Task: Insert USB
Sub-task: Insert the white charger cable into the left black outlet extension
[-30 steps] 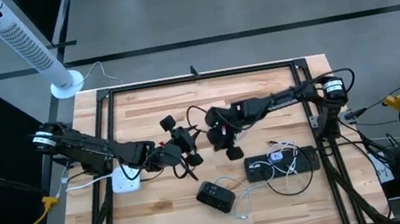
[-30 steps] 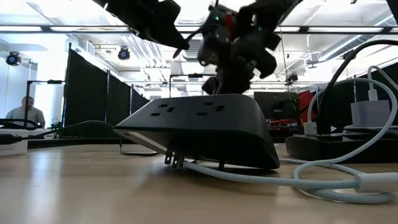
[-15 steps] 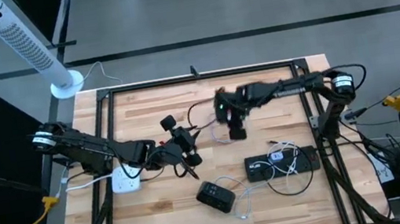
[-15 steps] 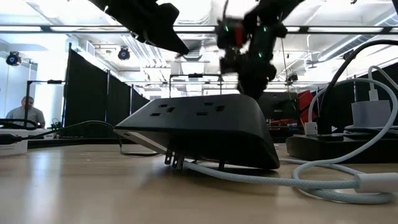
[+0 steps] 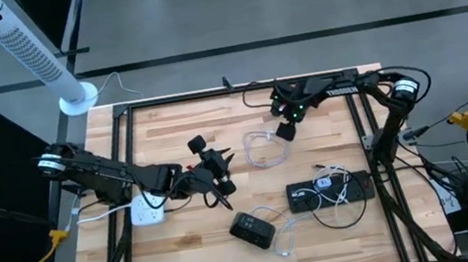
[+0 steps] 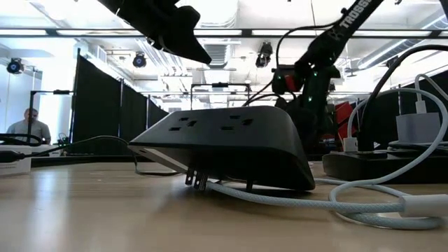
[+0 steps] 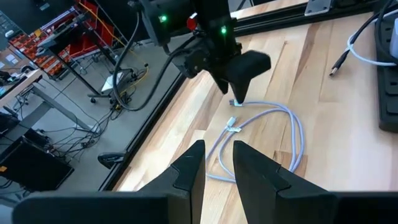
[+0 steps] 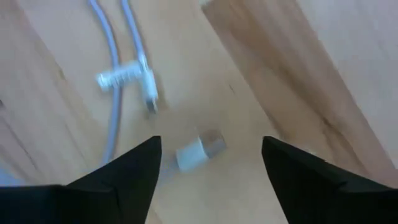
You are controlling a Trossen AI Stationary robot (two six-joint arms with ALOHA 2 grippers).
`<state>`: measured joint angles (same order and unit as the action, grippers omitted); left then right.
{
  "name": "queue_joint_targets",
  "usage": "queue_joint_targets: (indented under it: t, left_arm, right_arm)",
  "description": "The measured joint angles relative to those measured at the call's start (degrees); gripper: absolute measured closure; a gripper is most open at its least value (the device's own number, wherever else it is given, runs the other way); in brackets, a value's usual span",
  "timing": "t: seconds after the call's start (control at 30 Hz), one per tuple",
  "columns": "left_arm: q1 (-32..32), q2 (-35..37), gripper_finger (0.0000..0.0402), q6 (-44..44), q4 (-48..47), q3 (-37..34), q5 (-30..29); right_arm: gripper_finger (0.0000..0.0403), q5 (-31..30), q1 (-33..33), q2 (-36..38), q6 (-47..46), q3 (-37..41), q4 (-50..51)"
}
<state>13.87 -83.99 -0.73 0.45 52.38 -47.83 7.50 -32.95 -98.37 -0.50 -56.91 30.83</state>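
Left gripper (image 5: 214, 173) mid-table, fingers (image 7: 186, 174) narrowly parted, empty. Right gripper (image 5: 287, 125) near the far edge, fingers (image 8: 134, 168) spread wide, empty, just above the white USB plug (image 8: 199, 149) lying loose on the wood beside the coiled cable (image 5: 266, 147). Black power strip (image 6: 231, 150) blocks the middle of the low view. Butcher-block table (image 5: 188, 259); a seated person (image 6: 31, 126) far back, small.

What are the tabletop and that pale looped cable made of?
The tabletop looks like wood with a smooth finish: pale planks with visible grain and seams. The looped cable seems plastic- or rubber-jacketed, whitish and flexible, with a connector that looks metal-tipped.
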Motion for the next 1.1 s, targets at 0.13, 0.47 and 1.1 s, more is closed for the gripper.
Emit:
queue_joint_targets:
  t: [0.13, 0.47, 1.1]
  left_arm:
    - [0.0, 0.0, 0.0331, 0.02, 0.02, 0.0, 0.0]
    - [0.0, 0.0, 0.0331, 0.31, 0.11, 0.0, 0.02]
    - [0.0, 0.0, 0.0331, 0.42, 0.13, 0.0, 0.02]
  right_arm:
    - [0.014, -3.89, 0.29, 0.0, -2.75, 1.59, -2.88]
    - [0.0229, -6.06, 0.57, 0.15, -2.61, 3.53, -2.89]
    - [0.0394, -5.98, 7.91, 4.19, 8.6, -0.73, -2.77]
